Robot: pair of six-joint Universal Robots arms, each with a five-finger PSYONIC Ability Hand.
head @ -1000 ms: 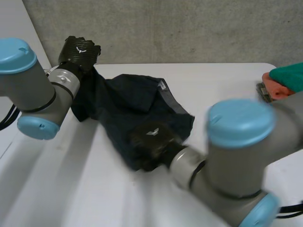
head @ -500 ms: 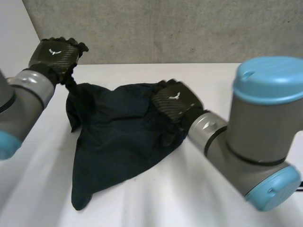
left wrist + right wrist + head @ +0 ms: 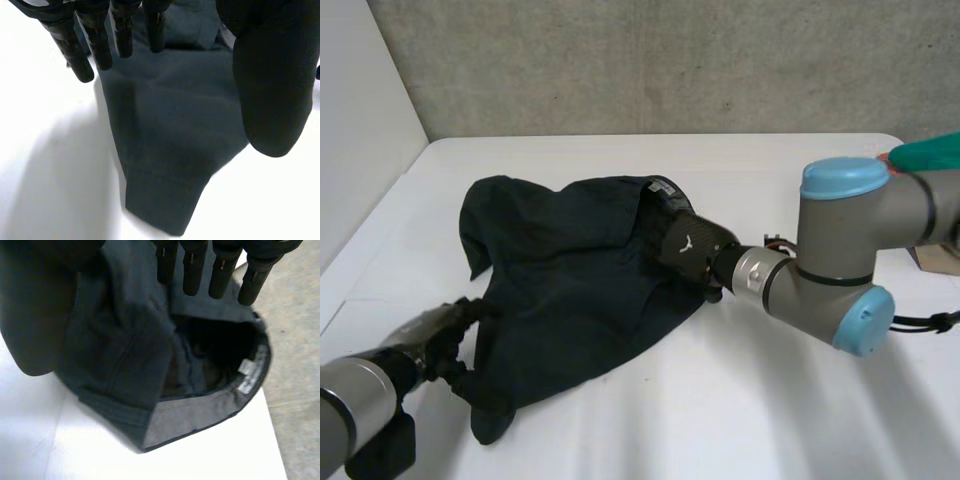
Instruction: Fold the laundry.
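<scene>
A dark navy garment (image 3: 570, 270) lies spread and rumpled on the white table (image 3: 770, 400), its waistband with a small label toward the far right. My left hand (image 3: 438, 335) is at the garment's near left end, open. In the left wrist view its straight fingers (image 3: 75, 50) and thumb (image 3: 272, 90) stand over the narrow cloth end (image 3: 175, 150), holding nothing. My right hand (image 3: 692, 253) is at the garment's right edge by the waistband, open. In the right wrist view its straight fingers (image 3: 220, 270) reach over the gaping waistband (image 3: 215, 405).
Green and orange items (image 3: 925, 155) lie at the table's far right edge, behind my right arm (image 3: 840, 260). A grey wall (image 3: 670, 60) runs along the table's back. The table's left edge (image 3: 360, 250) is close to my left arm.
Both hands have let go of the garment. My left hand dropped from the far left corner to the near left end. My right hand drew back to the right edge; the cloth now lies flat.
</scene>
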